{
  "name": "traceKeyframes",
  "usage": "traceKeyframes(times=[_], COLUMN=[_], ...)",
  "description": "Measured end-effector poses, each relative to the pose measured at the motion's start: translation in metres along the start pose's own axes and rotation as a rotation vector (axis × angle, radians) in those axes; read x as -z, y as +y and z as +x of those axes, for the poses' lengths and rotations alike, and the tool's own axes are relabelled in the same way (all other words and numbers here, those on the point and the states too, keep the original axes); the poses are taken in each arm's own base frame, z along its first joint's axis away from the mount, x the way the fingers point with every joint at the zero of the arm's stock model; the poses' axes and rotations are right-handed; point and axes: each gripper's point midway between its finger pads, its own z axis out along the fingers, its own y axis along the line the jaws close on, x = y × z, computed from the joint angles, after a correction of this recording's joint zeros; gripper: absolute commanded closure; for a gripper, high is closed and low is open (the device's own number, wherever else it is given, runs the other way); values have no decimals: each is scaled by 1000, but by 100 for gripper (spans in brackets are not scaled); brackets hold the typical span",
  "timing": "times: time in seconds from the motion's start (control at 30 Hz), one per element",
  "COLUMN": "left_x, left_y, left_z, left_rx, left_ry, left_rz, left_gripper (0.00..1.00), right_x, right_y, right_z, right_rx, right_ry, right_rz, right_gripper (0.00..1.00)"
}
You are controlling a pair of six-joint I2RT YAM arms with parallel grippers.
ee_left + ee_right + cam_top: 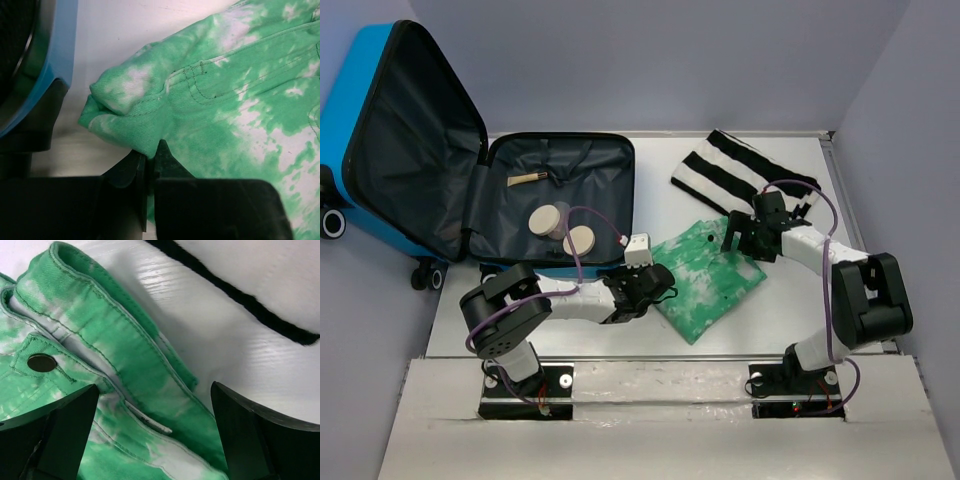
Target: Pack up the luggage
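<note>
Counter (740, 335) carries everything. Luggage (365, 95) lies open at the upper left of the frame, its lid propped back and a few small things on its lining. A green tie-dye garment (710, 280) sits at centre, its long axis running lower left to upper right. The left gripper (150, 155) is clenched on its lower-left corner, the end nearer the luggage. The right gripper (155, 405) hangs released over the waistband. The carry likely goes up and left, with the left arm leading.

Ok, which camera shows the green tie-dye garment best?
Top external: it frames nearly the whole green garment. Left wrist shows one corner pinched in the left gripper; right wrist shows just its waistband and button.
</note>
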Motion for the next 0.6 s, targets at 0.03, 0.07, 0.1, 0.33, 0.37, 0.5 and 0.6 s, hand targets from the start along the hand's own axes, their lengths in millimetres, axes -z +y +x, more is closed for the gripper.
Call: traceKeyframes(times=[0.03, 0.07, 0.1, 0.33, 0.37, 0.5, 0.6], left_x=[0, -1, -1, -1, -1, -3, -4], left_y=[0, 0, 0, 1, 3, 10, 12], left_z=[0, -1, -1, -1, 0, -3, -4], left_rx=[-6, -11, -16, -58, -69, -93, -111], left_ry=[0, 1, 2, 7, 7, 1, -3], left_rz=[2, 2, 3, 9, 4, -17, -26], left_gripper=[94, 94, 94, 94, 94, 94, 94], right_x=[-3, -6, -9, -17, -18, -17, -12], right_y=[4, 6, 11, 49, 54, 66, 69], right_z=[2, 4, 8, 1, 0, 3, 13], right_rx=[5, 8, 8, 9, 10, -6, -28], right_ry=[20, 36, 55, 28, 10, -26, -15], right_rz=[-23, -40, -70, -317, -360, -494, -553], right_gripper=[0, 0, 0, 9, 12, 27, 47])
